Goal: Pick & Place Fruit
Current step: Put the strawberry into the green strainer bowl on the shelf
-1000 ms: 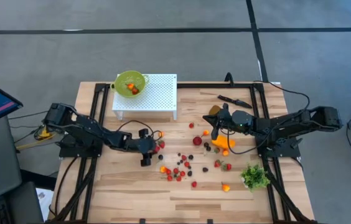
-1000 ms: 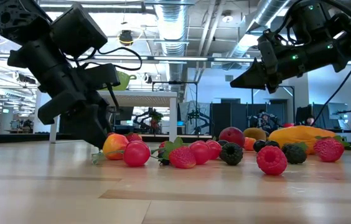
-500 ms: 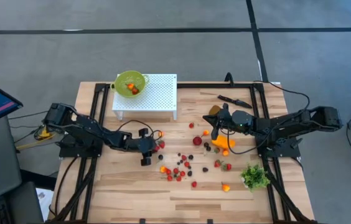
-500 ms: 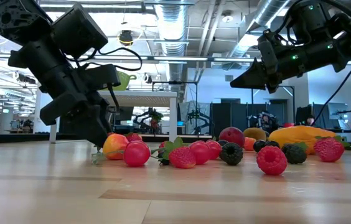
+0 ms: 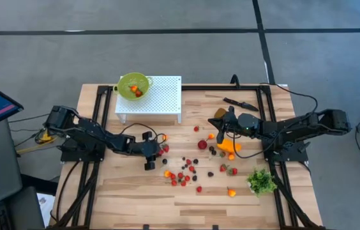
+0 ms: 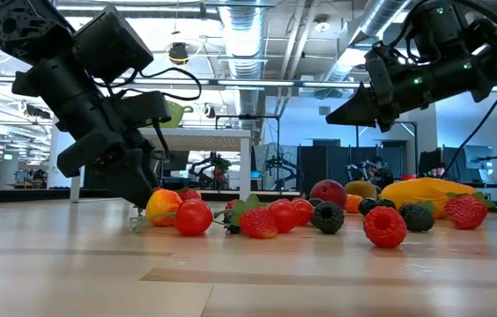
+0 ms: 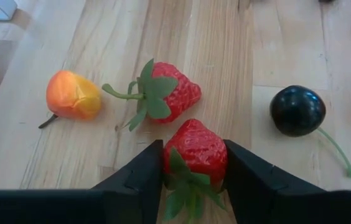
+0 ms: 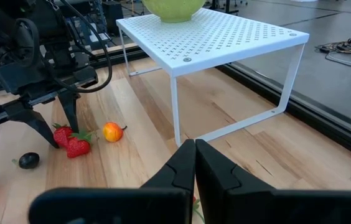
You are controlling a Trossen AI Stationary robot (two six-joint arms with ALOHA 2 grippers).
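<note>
Small red, orange and dark fruit pieces [image 5: 183, 174] lie scattered mid-table. My left gripper [image 5: 157, 150] is low at the left end of that scatter, its fingers down at the tabletop [image 6: 143, 195], shut on a strawberry [image 7: 194, 152]. Just beyond it lie a second strawberry [image 7: 170, 93], a small orange fruit [image 7: 73, 94] and a dark cherry [image 7: 297, 110]. My right gripper [image 5: 220, 136] hangs shut above the table [image 6: 341, 113], over the long orange fruit [image 5: 230, 147]. The brownish oval fruit [image 5: 220, 114] lies behind it. My left gripper has the strawberry's red body [image 7: 195, 144] pinched between its two fingers [image 7: 147, 171], one on each side. The fingers slant down from the table's left. The berry's green leaves point back toward the wrist, and it appears to lie on the wood.
A green bowl [image 5: 133, 85] with fruit in it stands on the left end of a white perforated rack [image 5: 164, 96] at the far side. A black knife [image 5: 240, 102] lies far right, and a green leafy bunch [image 5: 262, 181] near right. Bare wood stretches along the near edge.
</note>
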